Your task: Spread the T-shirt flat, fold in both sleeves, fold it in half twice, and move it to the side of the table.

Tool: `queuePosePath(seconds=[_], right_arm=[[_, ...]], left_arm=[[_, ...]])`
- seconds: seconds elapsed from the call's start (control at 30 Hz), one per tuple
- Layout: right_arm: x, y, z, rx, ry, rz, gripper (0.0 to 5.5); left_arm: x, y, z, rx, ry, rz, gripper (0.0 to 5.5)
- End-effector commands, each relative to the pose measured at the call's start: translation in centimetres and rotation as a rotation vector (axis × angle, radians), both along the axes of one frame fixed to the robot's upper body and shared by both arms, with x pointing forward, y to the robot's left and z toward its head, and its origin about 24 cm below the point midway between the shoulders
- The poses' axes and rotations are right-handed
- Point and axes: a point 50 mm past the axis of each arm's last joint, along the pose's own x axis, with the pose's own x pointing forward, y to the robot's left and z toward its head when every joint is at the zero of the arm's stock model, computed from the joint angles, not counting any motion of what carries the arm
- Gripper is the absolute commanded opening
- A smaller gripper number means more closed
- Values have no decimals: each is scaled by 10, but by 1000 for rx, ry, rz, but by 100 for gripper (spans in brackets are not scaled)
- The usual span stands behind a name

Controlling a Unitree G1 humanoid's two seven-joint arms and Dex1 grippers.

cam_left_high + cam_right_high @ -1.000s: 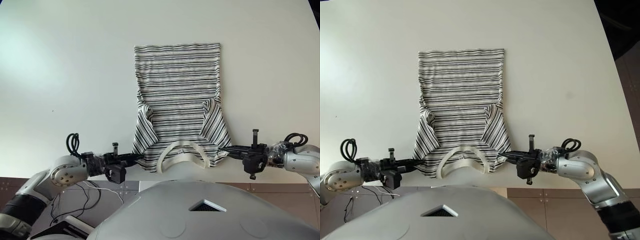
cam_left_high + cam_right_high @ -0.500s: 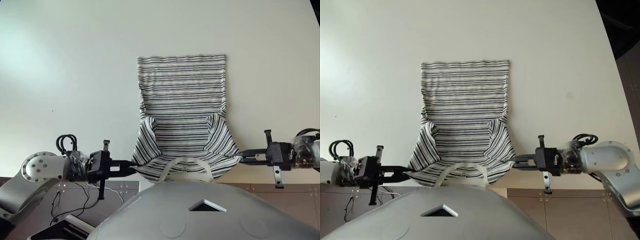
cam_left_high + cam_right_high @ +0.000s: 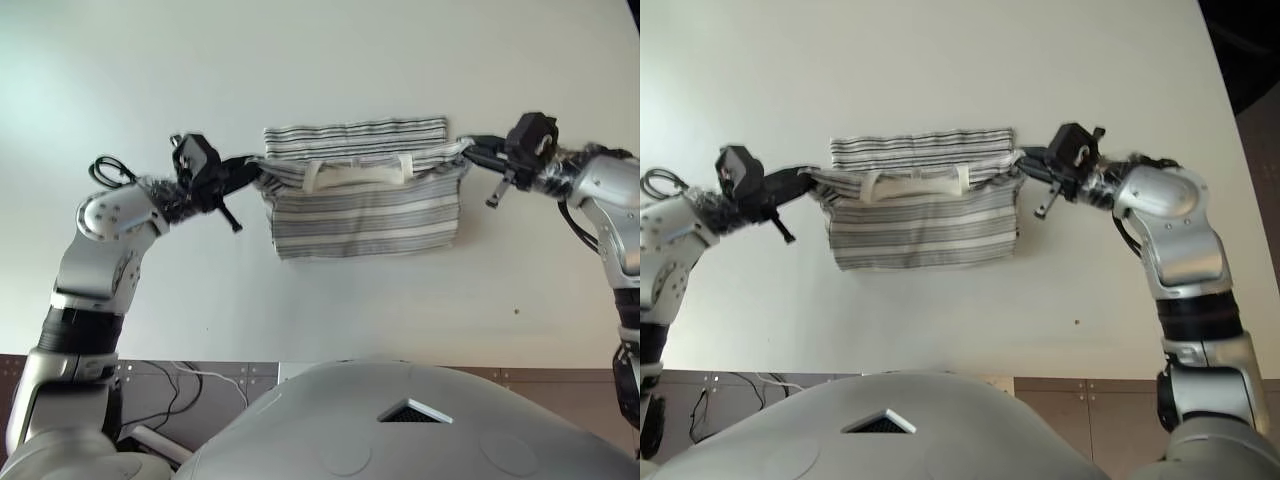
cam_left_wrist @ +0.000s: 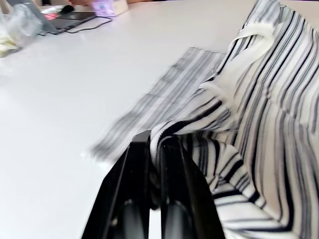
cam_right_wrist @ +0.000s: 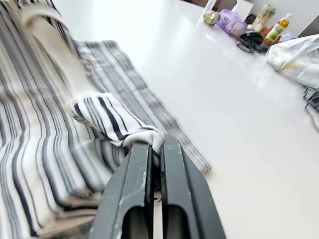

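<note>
The black, two-fingered left gripper (image 4: 155, 145) has its slim, flat fingers pressed together on a bunched corner of the soft knit T-shirt (image 3: 365, 212), which has thin black, grey and white stripes. Only a sliver of cloth shows between the fingers. The matching right gripper (image 5: 155, 145) is clamped in the same way on the opposite corner, where a small roll of striped fabric swells just past its tips. In the left eye view the two grippers sit at the upper left and upper right of the garment, and the shirt lies in the upper middle of the frame on the smooth, matte white table (image 3: 300, 60). The edge stretched between them carries the cream ribbed neckband (image 3: 355, 171), pulled into a nearly straight strip. Just above it a narrow band of striped cloth lies flat on the table, and below it a broader, softly creased panel spreads towards the frame's centre. At the upper right of the right wrist view stand small bottles (image 5: 273, 25) and a crinkled clear plastic bag (image 5: 294, 55).
</note>
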Motion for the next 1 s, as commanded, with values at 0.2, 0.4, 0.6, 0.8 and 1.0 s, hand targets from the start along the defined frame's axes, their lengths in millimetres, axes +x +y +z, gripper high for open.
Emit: queuePosePath(seconds=[0.2,0.4,0.6,0.8,1.0], right_arm=[[46,3,-11,-55,-52,-159,10],[61,27,-31,-83,-29,-140,10],[85,30,-21,10,-77,-280,10],[93,56,-41,-26,4,-266,34],[103,71,-43,-14,-21,-376,140]], left_arm=[[53,-23,-22,75,-39,25,10],[55,-7,-45,142,-12,119,10],[73,-15,-32,65,-83,167,10],[77,-17,-58,96,75,258,62],[94,-22,-60,83,74,425,157]])
